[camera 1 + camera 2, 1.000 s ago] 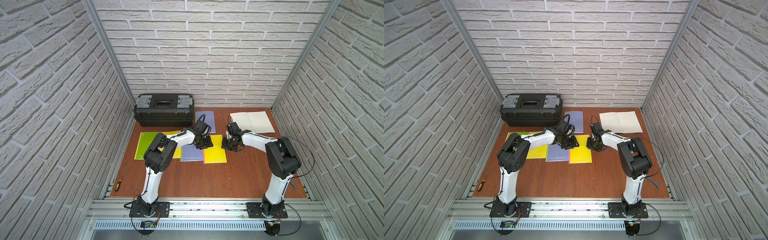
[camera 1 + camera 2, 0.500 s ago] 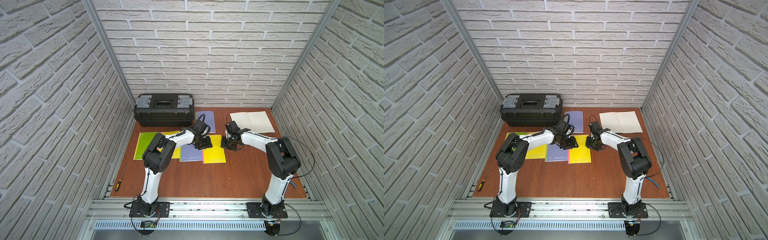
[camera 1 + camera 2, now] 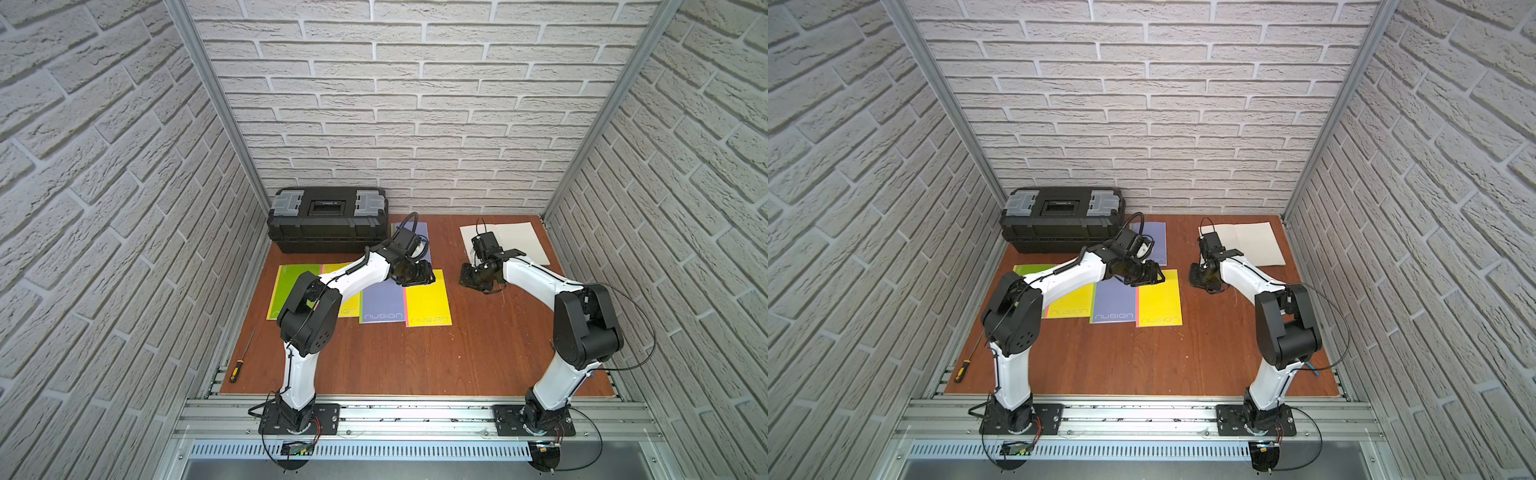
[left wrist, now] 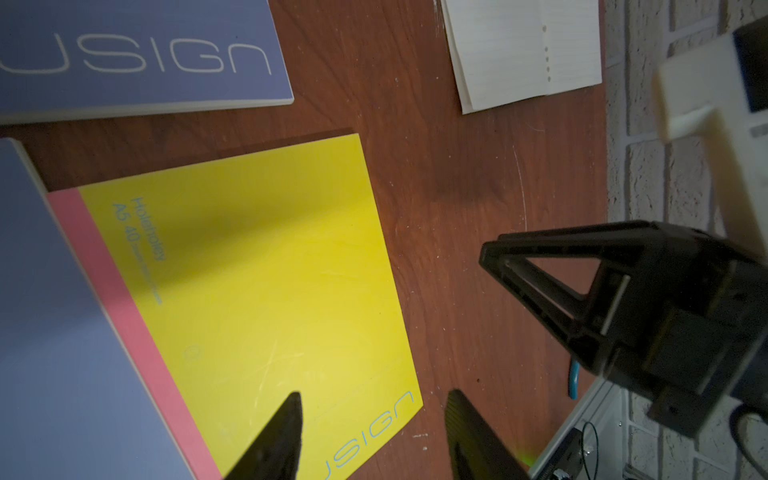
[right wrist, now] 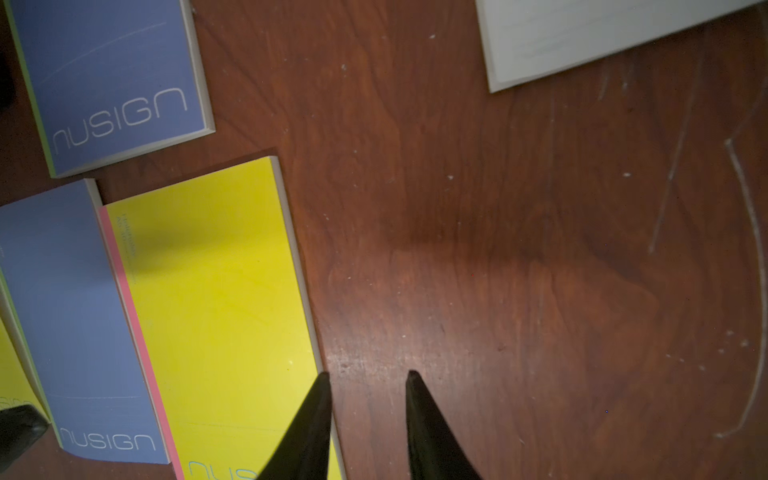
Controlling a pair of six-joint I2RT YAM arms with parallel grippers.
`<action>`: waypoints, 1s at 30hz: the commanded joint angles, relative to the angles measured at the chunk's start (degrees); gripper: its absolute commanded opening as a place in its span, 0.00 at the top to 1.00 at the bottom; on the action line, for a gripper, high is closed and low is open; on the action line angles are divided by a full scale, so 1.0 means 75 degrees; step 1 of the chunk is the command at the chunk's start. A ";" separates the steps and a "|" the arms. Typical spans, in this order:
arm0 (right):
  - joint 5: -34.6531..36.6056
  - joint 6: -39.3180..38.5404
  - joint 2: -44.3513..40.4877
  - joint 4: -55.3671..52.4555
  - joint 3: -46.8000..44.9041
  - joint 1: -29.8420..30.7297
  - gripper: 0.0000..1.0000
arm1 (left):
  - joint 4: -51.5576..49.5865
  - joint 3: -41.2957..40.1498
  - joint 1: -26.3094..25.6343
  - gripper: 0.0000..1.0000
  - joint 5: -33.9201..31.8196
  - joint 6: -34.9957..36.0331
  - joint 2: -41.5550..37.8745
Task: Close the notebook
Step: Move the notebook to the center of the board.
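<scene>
An open notebook (image 3: 515, 241) (image 3: 1254, 243) with white lined pages lies flat at the back right of the table; its corner shows in both wrist views (image 4: 519, 50) (image 5: 602, 33). A closed yellow notebook (image 3: 426, 303) (image 4: 270, 270) (image 5: 216, 291) with a pink spine lies mid-table. My left gripper (image 3: 424, 277) (image 4: 374, 395) is open raised over the yellow cover, holding nothing. My right gripper (image 3: 471, 280) (image 5: 368, 374) is open over bare wood just right of that cover, also holding nothing. My left gripper is well short of the open notebook, and my right one is close to its near edge.
A black toolbox (image 3: 328, 220) stands at the back left. Closed blue notebooks (image 3: 380, 299) (image 3: 422, 228) and green and yellow ones (image 3: 291, 286) lie left of the yellow one. A screwdriver (image 3: 237, 370) lies on the table near its left edge. Brick walls close three sides.
Both grippers' jaws have spread wider. The arms have risen, and the notebooks lie as before.
</scene>
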 commanded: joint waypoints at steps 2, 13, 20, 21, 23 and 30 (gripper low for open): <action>0.0080 -0.0357 -0.0337 -0.0220 0.0164 -0.0519 0.67 | -0.0131 0.0288 -0.0117 0.44 -0.0048 0.0159 0.0102; 0.0276 -0.0783 0.0403 -0.0499 0.1540 -0.1821 0.66 | 0.0034 0.0107 -0.0322 0.44 0.0036 0.0119 -0.0021; 0.0303 -0.0848 0.1955 -0.0759 0.3198 -0.2151 0.67 | 0.0203 -0.0446 -0.0322 0.43 -0.0029 0.0031 -0.0487; 0.0312 -0.0855 0.2124 -0.0779 0.3397 -0.2187 0.67 | 0.0206 -0.0508 -0.0323 0.43 -0.0045 0.0022 -0.0532; 0.0379 -0.0870 0.2462 -0.0869 0.3816 -0.2240 0.67 | 0.0228 -0.0619 -0.0325 0.43 -0.0071 0.0010 -0.0612; 0.0411 -0.0931 0.3287 -0.0974 0.4805 -0.2536 0.66 | 0.0164 -0.0852 -0.0318 0.43 -0.0180 0.0027 -0.0749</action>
